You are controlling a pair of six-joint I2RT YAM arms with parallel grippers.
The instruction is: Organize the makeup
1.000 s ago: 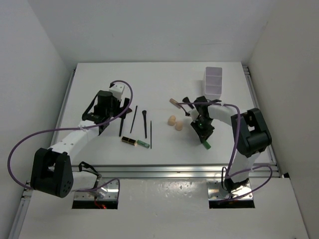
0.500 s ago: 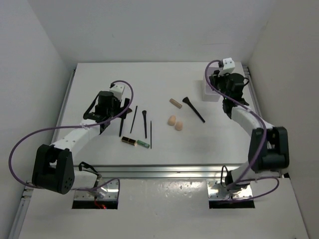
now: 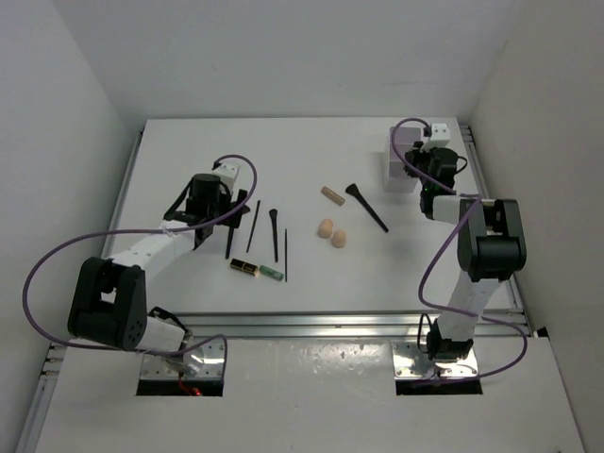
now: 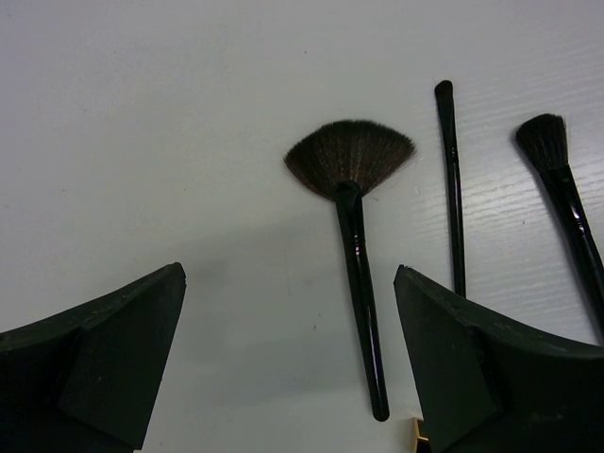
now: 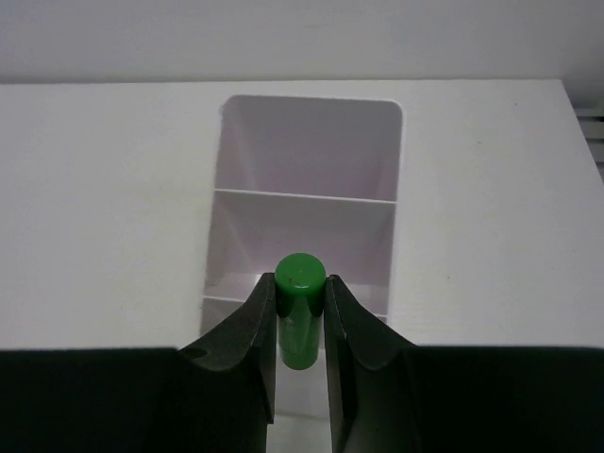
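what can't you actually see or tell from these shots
- Right wrist: the nearest compartment of the box is hidden behind the right hand and its green tube, so its contents are unknown.
- Left wrist: the thin brush disappears behind a finger of the left hand. The round brush runs off the right edge.
- Top external: the brown tube and loose green tube are too small to read.

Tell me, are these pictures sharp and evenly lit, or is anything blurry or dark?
Top view: bright, even light on the white table, faint shadows, nothing blurred. Left wrist view: the fan brush is sharp; the left claw is dark, almost featureless. Right wrist view: the green tube and the box are clear; the right claw is black with slight sheen.
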